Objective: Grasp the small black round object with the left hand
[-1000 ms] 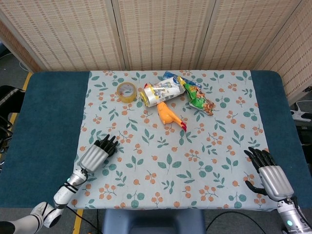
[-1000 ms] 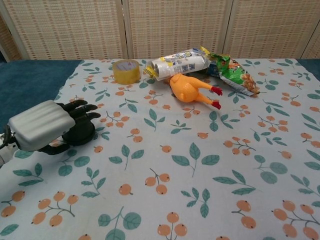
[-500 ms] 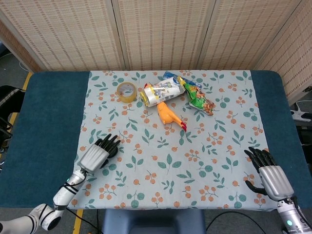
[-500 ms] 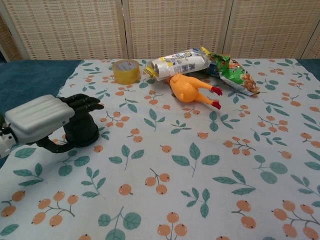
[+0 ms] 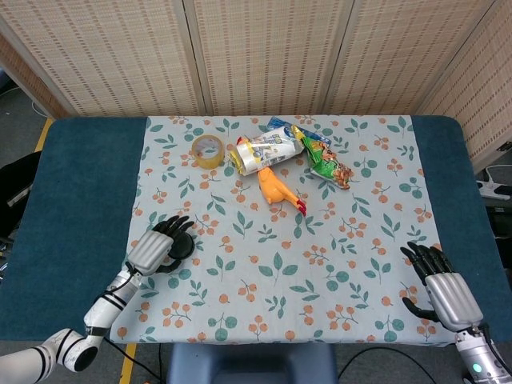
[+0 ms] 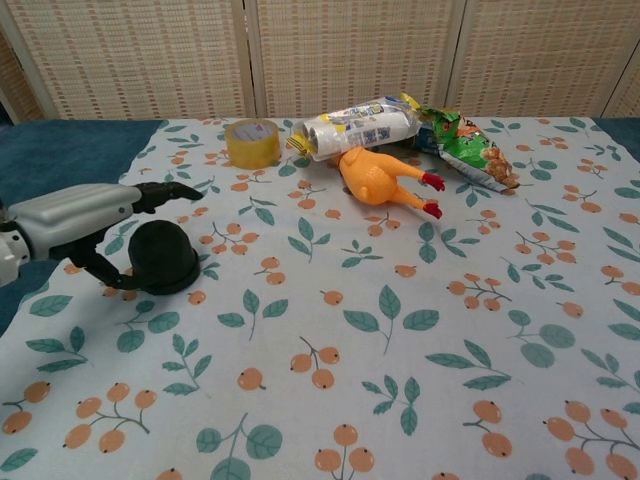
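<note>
Our left hand (image 6: 85,222) hovers with fingers (image 6: 170,190) spread and holding nothing, arched just over the small black round object (image 6: 162,256), which sits on the floral tablecloth (image 5: 320,264) directly beneath and slightly ahead of them, thumb at its near side. A dome, it has no long axis. Our right hand (image 5: 445,293) rests open, well apart. Print on the snack packets (image 5: 298,150) is too small to read.
</note>
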You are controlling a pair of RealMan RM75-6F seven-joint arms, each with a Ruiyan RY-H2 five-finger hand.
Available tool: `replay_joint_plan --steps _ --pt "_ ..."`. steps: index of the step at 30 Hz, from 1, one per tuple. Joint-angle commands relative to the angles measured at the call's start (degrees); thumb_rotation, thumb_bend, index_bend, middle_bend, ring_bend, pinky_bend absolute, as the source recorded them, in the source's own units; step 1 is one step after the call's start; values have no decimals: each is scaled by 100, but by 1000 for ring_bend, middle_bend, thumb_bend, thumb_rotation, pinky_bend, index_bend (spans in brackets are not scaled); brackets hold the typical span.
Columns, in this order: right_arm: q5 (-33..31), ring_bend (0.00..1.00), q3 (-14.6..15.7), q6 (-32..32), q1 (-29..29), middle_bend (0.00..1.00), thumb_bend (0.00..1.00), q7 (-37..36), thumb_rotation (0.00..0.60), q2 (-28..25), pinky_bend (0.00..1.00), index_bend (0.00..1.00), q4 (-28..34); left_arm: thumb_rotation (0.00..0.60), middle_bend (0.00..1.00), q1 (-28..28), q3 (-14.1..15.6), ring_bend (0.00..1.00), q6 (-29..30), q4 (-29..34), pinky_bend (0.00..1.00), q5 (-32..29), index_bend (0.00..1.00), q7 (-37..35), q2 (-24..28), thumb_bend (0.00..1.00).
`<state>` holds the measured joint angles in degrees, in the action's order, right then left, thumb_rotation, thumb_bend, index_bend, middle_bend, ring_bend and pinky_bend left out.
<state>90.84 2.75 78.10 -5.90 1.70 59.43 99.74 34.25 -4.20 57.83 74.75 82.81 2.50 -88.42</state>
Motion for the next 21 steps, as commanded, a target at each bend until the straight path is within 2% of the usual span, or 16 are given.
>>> replay_joint_plan --steps 1,7,16,21 --pt "22 0 4 25 8 0 196 -21 600 -9 0 0 -1 600 0 123 -107 0 -280 361 153 -249 0 116 270 315" --pt "44 0 12 43 17 0 196 -50 600 -21 0 0 -3 600 0 288 -172 0 -729 603 145 -681 0 373 407 315" --pt "74 0 11 111 44 0 196 -101 600 -47 0 0 -1 600 0 460 -246 0 -946 485 136 -1020 49 730 360 316" --pt "91 0 20 101 42 0 196 -119 600 -54 0 0 -3 600 0 499 -212 0 -997 492 136 -1197 142 954 371 317"
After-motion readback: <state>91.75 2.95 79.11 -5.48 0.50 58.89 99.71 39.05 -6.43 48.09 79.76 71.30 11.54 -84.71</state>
